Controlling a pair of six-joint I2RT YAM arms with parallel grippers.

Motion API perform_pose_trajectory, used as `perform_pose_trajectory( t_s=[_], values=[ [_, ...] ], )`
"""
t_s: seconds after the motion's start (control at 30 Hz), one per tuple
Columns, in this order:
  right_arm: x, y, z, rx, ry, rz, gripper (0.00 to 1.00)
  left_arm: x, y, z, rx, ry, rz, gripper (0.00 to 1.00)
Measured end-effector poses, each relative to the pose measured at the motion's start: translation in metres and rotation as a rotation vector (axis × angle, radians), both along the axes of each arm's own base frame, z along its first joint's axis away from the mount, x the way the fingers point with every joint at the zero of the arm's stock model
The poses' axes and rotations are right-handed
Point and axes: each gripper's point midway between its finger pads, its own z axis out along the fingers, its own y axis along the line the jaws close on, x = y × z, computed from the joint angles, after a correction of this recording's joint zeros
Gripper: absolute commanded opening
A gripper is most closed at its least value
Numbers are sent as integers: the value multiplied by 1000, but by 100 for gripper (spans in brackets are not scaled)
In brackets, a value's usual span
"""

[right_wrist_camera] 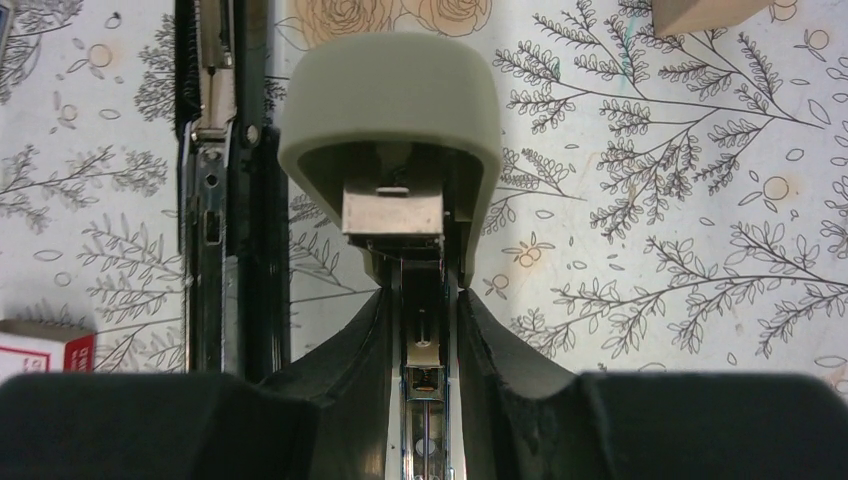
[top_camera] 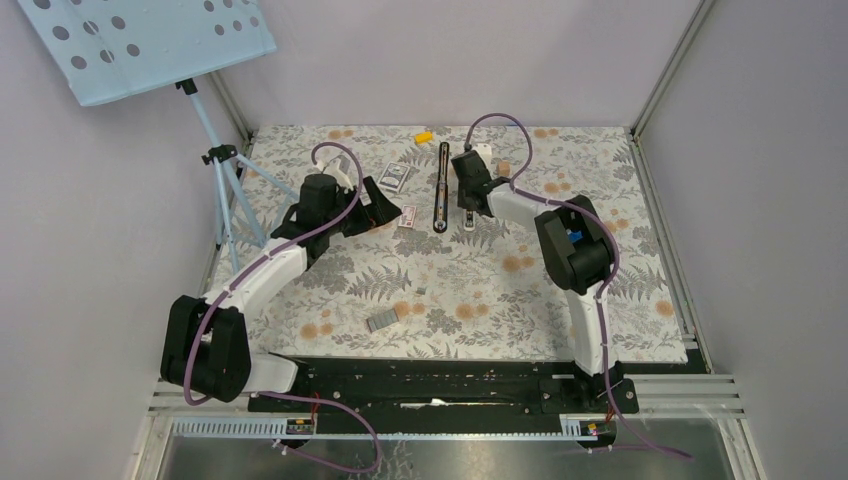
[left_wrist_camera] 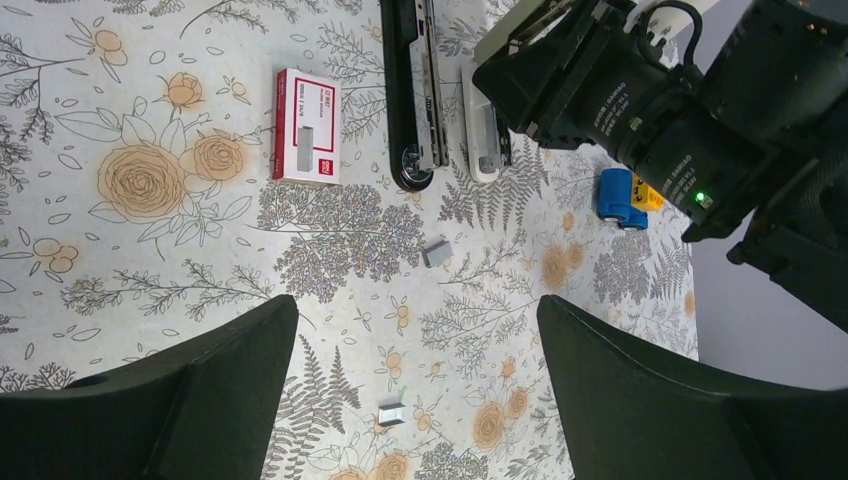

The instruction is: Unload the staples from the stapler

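Note:
The slim black stapler [top_camera: 441, 187] lies opened flat at the back middle of the table, silver rail up; it also shows in the left wrist view [left_wrist_camera: 410, 90] and the right wrist view [right_wrist_camera: 225, 200]. My right gripper [top_camera: 468, 205] [right_wrist_camera: 423, 330] is just right of it, shut on a separate white-grey stapler [right_wrist_camera: 390, 110] [left_wrist_camera: 485, 130] whose silver rail runs between the fingers. Small silver staples lie loose on the cloth [left_wrist_camera: 437, 251] [left_wrist_camera: 391, 414], and a longer strip [top_camera: 381, 322] lies near the front. My left gripper [top_camera: 388, 208] [left_wrist_camera: 415, 400] hangs open and empty left of the black stapler.
A red staple box [top_camera: 406, 217] [left_wrist_camera: 306, 127] lies between my left gripper and the black stapler. A blue box [top_camera: 395, 176] sits at the middle right by my right arm; a yellow piece [top_camera: 424, 136] and a wooden block [top_camera: 504, 169] sit at the back. A tripod stand [top_camera: 225, 190] is beyond the left edge.

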Motion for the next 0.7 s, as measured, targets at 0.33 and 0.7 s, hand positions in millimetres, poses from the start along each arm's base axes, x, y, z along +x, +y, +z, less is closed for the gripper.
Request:
perform_pose_trajectory(
  t_s=[0.33,0.7],
  values=[
    [16,4,-6,3,10,-6,27,-1,1,-2,-2,6,0,95],
    [17,4,-7,-1,11,-1,53,0,2,-4,-1,11,4,96]
  ],
)
